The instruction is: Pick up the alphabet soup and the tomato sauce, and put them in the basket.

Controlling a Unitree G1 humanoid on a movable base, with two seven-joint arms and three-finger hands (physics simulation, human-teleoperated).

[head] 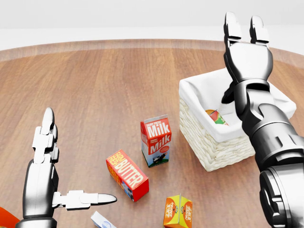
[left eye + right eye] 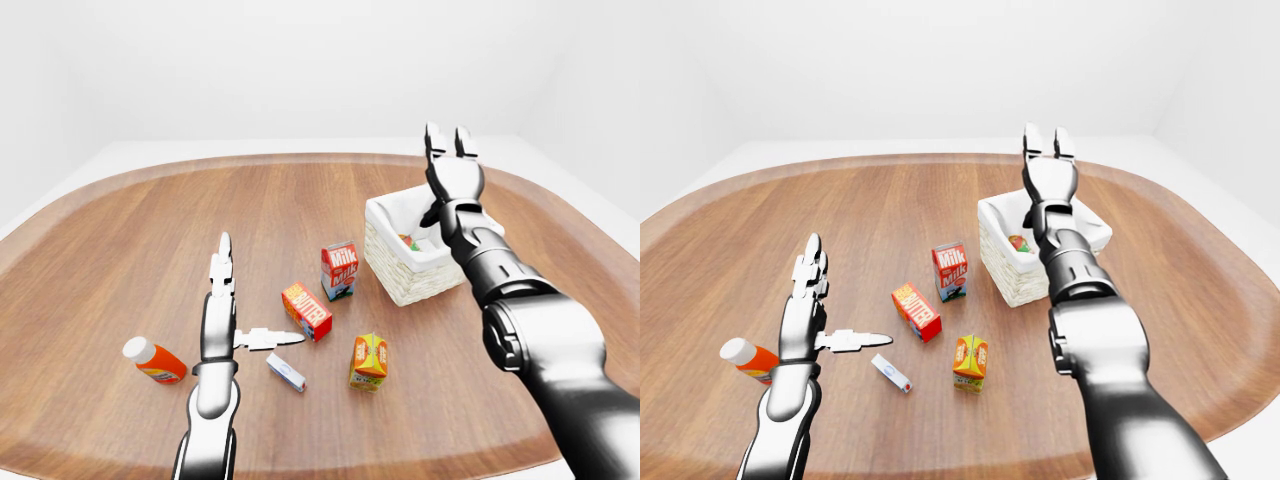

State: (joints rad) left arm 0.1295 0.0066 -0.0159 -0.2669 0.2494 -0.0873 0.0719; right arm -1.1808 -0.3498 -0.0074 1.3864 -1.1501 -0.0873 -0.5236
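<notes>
Wicker landmark: white-lined basket (image 1: 216, 152), one only, standing on the wooden table (image 2: 130, 230); every place below is given relative to it
Basket contents: one thing with red, green and orange colouring (image 1: 216, 116) lies inside against the liner; I judge it one of the two cans, though which one I cannot tell
Other can: not visible anywhere outside the basket; it may be hidden under the right arm, or inside, out of sight
Right hand (image 1: 248, 52): raised over the basket, fingers straight and spread, holding nothing; this reads as a hand that has let go above the opening
Left hand (image 2: 222, 290): well left of the basket, flat and released, thumb out sideways, empty and idle above the table
Milk carton (image 1: 156, 141): one, upright, just left of the basket
Butter box (image 1: 127, 175): one, lying down, further left and lower
Orange juice carton (image 2: 369, 361): one, below the basket in the left-eye view
Small white packet (image 2: 286, 372): one, flat, left of the juice
Orange bottle (image 2: 154, 360): one, on its side, farthest left
Distractors: five, all apparently untouched by either hand
</notes>
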